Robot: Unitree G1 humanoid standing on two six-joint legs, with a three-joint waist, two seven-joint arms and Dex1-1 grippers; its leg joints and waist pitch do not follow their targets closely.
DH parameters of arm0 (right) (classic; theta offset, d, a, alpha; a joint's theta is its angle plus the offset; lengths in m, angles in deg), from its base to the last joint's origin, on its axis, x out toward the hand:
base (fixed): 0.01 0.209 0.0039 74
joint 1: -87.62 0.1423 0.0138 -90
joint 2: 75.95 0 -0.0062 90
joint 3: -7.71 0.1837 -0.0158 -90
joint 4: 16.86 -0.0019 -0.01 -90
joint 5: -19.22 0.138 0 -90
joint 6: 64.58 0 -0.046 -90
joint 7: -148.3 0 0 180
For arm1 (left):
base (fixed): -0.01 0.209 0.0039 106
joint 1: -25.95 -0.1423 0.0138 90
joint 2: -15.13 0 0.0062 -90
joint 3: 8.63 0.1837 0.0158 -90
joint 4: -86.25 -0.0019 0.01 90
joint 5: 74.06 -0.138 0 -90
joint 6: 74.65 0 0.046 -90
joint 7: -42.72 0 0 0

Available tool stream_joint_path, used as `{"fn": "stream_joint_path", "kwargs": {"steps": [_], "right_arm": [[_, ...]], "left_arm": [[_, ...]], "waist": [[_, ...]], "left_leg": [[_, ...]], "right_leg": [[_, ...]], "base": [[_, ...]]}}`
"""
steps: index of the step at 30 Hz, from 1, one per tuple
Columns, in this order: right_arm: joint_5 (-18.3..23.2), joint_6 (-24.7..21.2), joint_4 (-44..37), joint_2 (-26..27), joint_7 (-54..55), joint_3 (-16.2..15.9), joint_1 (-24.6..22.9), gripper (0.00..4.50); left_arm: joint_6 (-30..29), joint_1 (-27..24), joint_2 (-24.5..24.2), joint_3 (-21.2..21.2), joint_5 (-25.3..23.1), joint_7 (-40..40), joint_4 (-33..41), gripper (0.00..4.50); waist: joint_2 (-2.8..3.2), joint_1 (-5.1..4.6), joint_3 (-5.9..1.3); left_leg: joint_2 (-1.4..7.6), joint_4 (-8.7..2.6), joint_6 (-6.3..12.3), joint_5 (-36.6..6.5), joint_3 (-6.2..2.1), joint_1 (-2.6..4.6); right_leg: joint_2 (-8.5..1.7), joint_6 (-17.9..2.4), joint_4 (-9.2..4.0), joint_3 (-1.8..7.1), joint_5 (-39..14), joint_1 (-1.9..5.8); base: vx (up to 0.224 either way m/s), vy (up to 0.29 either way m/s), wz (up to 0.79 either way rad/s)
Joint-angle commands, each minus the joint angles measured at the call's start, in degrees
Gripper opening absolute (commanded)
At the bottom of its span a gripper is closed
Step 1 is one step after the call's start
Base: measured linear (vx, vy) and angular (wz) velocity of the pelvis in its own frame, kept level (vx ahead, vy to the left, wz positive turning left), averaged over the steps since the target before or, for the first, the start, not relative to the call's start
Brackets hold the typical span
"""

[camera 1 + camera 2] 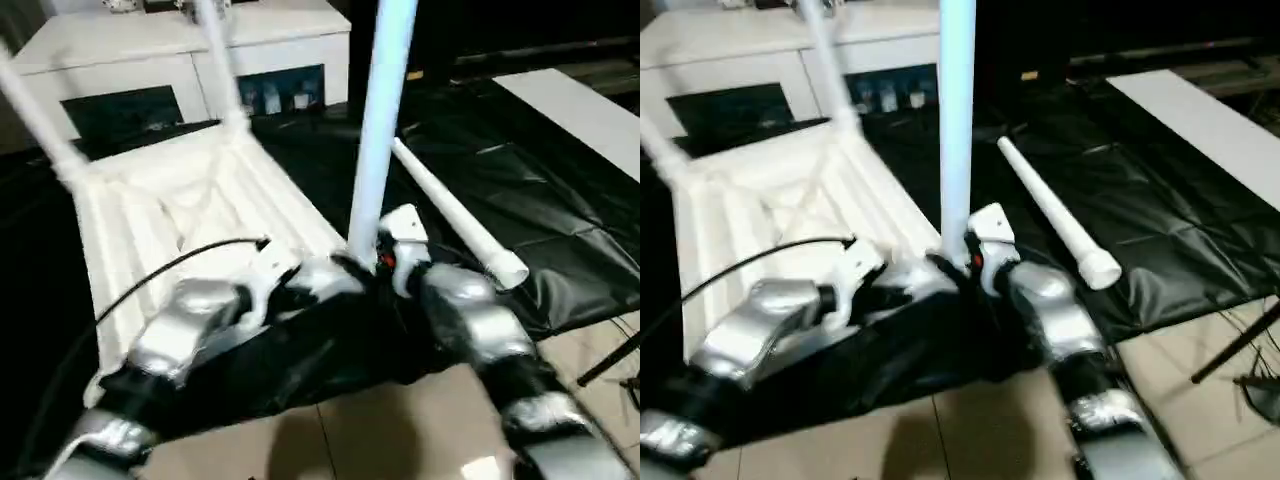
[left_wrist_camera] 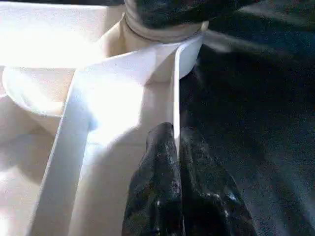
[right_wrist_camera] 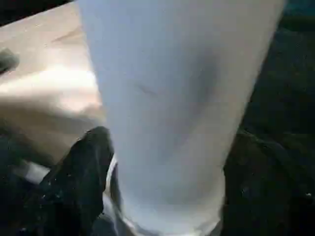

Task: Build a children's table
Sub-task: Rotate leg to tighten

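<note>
At near corner, left tool (image 2: 174, 147) pinches tabletop (image 1: 150, 215) rim; right tool (image 3: 162, 196) spread around upright leg (image 1: 385, 120). Light, stiff, slippery plastic; grip leg low.

Upright leg and far legs run out of frame; socket and gripper tips are masked

The upright leg (image 1: 378, 130) is cut off by the top edge, as are the two far legs (image 1: 222, 60), and its foot is hidden behind the right gripper (image 1: 385, 262). In the right wrist view both fingers show, blurred, one on each side of this leg. The left gripper (image 2: 176, 142) straddles the tabletop's rim (image 2: 174, 88), its base cropped. The cabinet's (image 1: 180, 60) contents are too small to identify.
</note>
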Motion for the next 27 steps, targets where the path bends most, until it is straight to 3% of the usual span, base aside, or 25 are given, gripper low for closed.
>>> {"fn": "stream_joint_path", "kwargs": {"steps": [1,6,11,20,22,27], "right_arm": [[1.38,-1.7,-4.39,-2.82,-7.75,-2.32,-1.16,3.86],[2.04,-2.45,-7.55,-7.25,-17.38,-4.48,-2.29,3.86],[2.14,-2.55,-7.29,-8.06,-19.23,-4.94,-1.58,3.86],[2.7,-3.49,-7.18,-7.88,-21.33,-4.67,-1.51,3.22],[2.66,-3.48,-7.15,-7.81,-21.43,-4.65,-1.69,2.9],[2.77,-3.9,-7.33,-7.5,-21.43,-4.67,-2.34,2.74]], "left_arm": [[0.88,-0.32,-1.34,1.34,2.56,-6.23,3.7,0.0],[0.96,-1.39,-4.72,2.83,4.11,-12.67,6.34,0.0],[1.68,-1.62,-5.35,2.97,3.9,-14.04,6.23,0.0],[1.92,-1.65,-5.63,2.78,3.64,-14.22,6.13,0.0],[2.01,-1.64,-5.59,2.69,3.53,-14.25,6.0,0.0],[1.91,-1.65,-5.64,2.78,3.41,-14.37,5.92,0.0]], "waist": [[-0.29,-0.03,-3.66],[-0.37,0.32,-3.7],[-0.52,0.52,-3.54],[-0.65,0.58,-3.7],[-0.63,0.61,-3.72],[-0.56,0.61,-3.75]], "left_leg": [[1.65,-3.62,5.39,-6.05,-0.13,0.62],[1.62,-3.41,6.31,-5.28,0.02,0.54],[1.77,-3.63,5.06,-6.96,-0.06,0.65],[1.63,-3.42,5.36,-5.24,-0.09,0.4],[1.61,-3.38,5.49,-4.99,-0.11,0.4],[1.61,-3.35,5.44,-5.02,-0.12,0.41]], "right_leg": [[-2.29,-15.55,-3.31,2.06,2.09,3.33],[-2.24,-16.62,-3.16,1.96,3.53,3.13],[-2.38,-16.37,-3.34,2.09,-0.14,3.01],[-2.36,-16.17,-3.1,2.07,1.11,3.13],[-2.39,-16.17,-3.09,2.07,1.35,3.13],[-2.34,-16.16,-3.07,2.04,1.32,3.13]], "base": [[0.0,0.0,0.0],[0.0,0.0,0.0],[0.0,0.0,0.0],[0.0,0.0,0.0],[0.0,0.0,0.0],[0.0,0.0,0.0]]}}
